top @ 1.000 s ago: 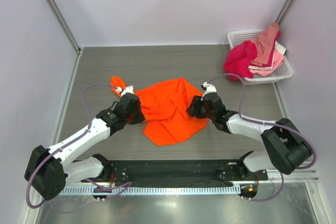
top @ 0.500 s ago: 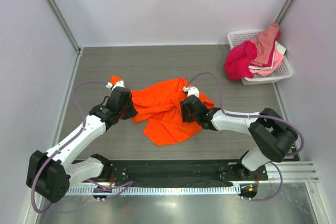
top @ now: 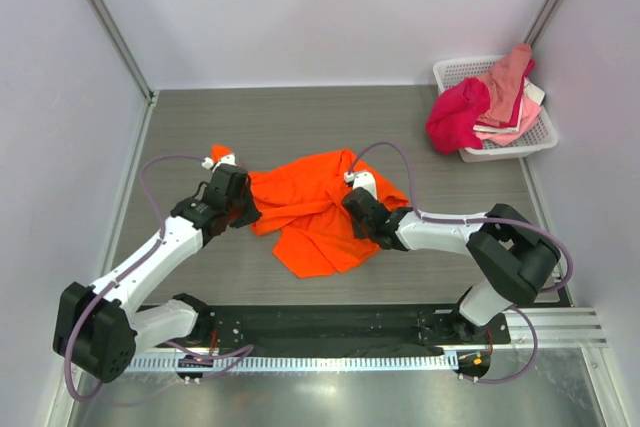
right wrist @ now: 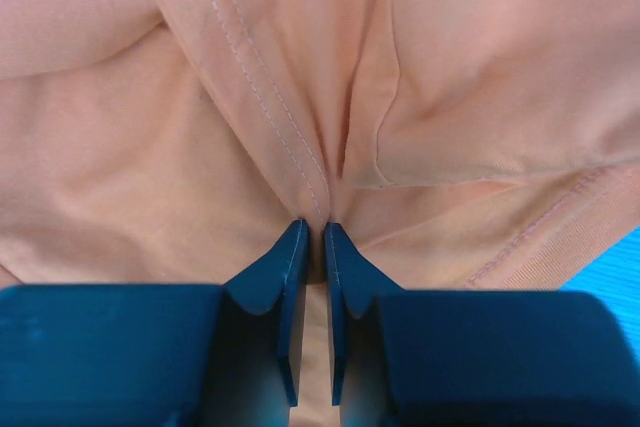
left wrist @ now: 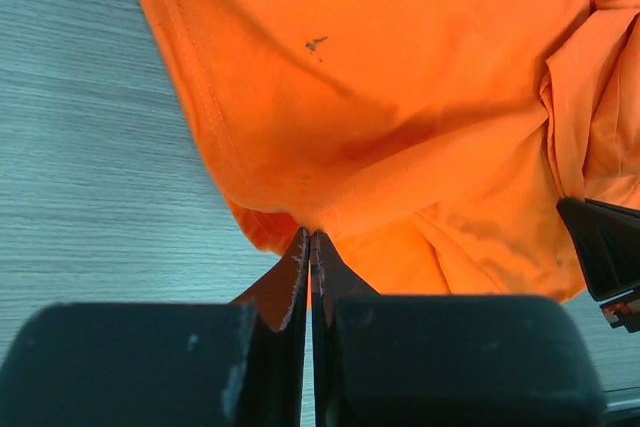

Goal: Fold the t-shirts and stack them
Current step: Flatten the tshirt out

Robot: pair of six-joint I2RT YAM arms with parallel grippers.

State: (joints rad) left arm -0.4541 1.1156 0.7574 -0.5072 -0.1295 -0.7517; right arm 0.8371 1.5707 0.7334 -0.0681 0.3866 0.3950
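Orange tee speck: L-wrist only

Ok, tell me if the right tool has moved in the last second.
Yes. The right tool has turned and come down onto the orange shirt, where it pinches a fold.

A white lattice basket sits at the far right corner of the grey wood-grain bench.
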